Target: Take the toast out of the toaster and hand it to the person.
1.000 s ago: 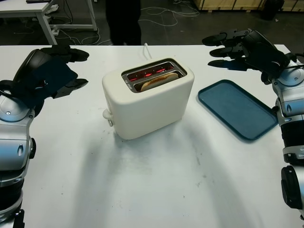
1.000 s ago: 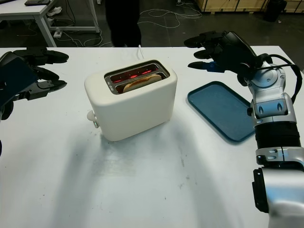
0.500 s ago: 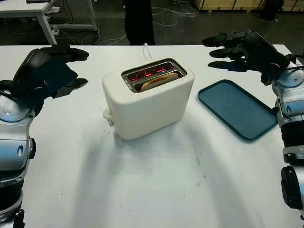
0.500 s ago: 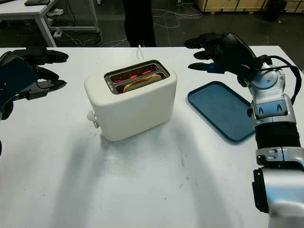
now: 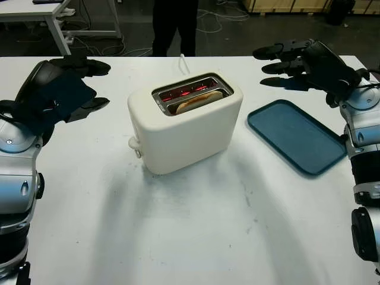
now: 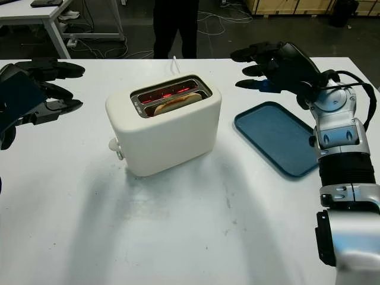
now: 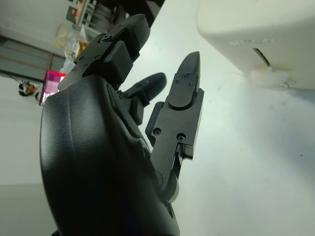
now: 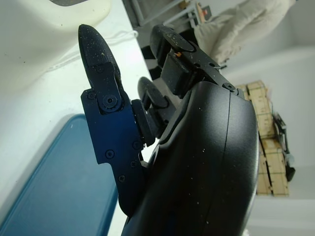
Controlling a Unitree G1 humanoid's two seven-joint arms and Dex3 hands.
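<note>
A cream toaster (image 5: 184,127) stands mid-table with its far slot glowing red. A slice of toast (image 5: 196,101) sits low in the near slot. My left hand (image 5: 76,83) hovers open above the table left of the toaster, well apart from it. My right hand (image 5: 288,56) is raised open over the table's far right, beyond the blue tray (image 5: 297,135). The toaster's lever (image 7: 268,76) lies past my left hand's fingertips (image 7: 189,64). A person in dark trousers (image 5: 175,27) stands behind the table's far edge.
The toaster's white cord (image 5: 183,62) runs toward the far edge. The blue tray lies flat to the right of the toaster with nothing on it. A white desk (image 5: 35,15) stands at the back left, and cables lie on the dark floor (image 5: 225,24).
The person behind the table has stepped to the right. My right hand's fingers have shifted slightly. My left hand, the toaster and the toast stay put.
</note>
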